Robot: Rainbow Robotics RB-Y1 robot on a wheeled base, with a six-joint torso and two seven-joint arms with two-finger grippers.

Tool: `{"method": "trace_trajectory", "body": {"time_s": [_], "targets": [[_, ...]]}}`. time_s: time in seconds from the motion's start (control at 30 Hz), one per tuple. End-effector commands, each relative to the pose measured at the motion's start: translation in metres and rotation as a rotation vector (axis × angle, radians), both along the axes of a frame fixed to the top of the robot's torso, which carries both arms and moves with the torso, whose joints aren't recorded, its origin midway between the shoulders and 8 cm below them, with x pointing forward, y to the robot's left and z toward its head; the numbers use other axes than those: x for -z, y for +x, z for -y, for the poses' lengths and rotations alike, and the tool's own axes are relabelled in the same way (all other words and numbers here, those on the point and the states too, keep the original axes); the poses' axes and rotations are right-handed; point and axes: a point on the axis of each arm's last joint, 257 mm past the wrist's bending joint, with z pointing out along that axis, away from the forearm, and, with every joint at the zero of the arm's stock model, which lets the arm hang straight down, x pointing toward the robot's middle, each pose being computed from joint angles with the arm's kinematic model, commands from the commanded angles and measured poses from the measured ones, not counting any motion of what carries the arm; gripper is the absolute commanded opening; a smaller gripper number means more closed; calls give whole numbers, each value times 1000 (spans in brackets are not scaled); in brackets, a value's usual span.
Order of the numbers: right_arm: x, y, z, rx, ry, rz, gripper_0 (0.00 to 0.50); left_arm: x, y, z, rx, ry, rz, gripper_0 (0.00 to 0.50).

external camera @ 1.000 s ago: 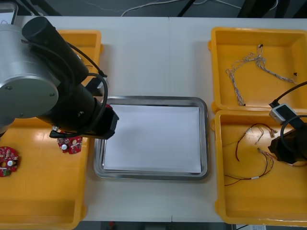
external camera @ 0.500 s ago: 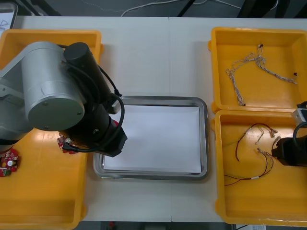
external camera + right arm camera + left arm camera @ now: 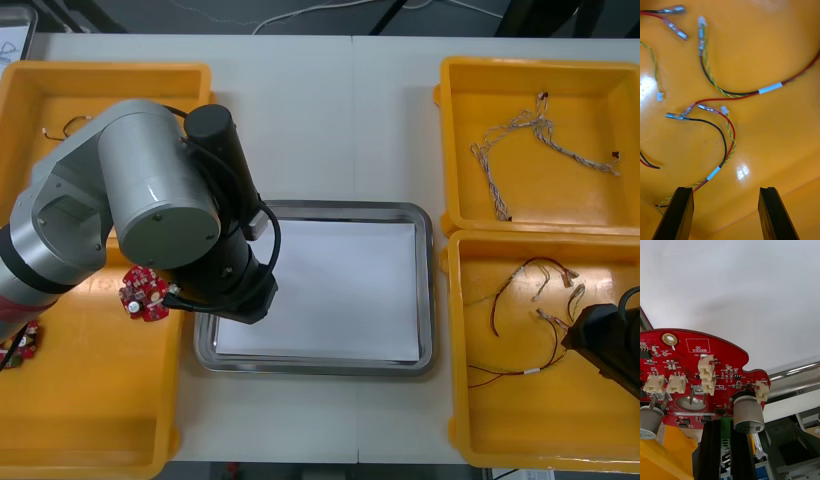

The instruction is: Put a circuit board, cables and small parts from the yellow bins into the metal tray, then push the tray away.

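- Round red circuit board (image 3: 696, 363), set with white connectors and silver cylinders, is clamped by its edge in the left jaws. It hangs over the white inside of the shiny metal tray (image 3: 799, 370), just within the rim.
- In the front view the grey and black left arm (image 3: 150, 200) stretches in from the left of the frame. Its wrist is over the tray's left edge, at the middle of the light table (image 3: 320, 120).
- A second red board (image 3: 145, 292) lies in the lower-left yellow bin (image 3: 90, 420), just beside the arm. A third red board (image 3: 25, 342) shows at the frame's left edge.
- The right jaws stand apart with nothing between them, low over the lower-right yellow bin (image 3: 470, 425), where the black right arm (image 3: 605, 345) enters at the right edge.
- Red, yellow and black cables (image 3: 726, 123) lie loose on that bin's floor, just beyond the right jaws.
- The upper-right yellow bin (image 3: 460, 215) holds a twisted blue and white cable (image 3: 520, 135).
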Motion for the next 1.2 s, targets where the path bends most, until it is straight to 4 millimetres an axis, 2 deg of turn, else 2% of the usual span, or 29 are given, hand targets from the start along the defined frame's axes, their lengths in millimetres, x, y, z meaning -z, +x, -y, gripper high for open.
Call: {"method": "trace_trajectory", "body": {"time_s": [0.03,0.23,0.4,0.6,1.07,1.2], "targets": [[8,-13,-11,170,63,-21,500,-10,2,31,-51,-57,18,0],[16,-15,-23,328,121,-39,500,-3,3,41,-54,-57,43,0],[23,-17,-39,445,174,-54,500,10,11,35,-67,-47,75,0],[29,-14,-52,495,208,-41,500,22,9,31,-59,-37,82,0],[64,1,-52,508,197,-20,500,44,3,17,-55,-15,115,0],[71,-4,-50,511,183,-29,500,47,-1,14,-48,-10,124,0]]}}
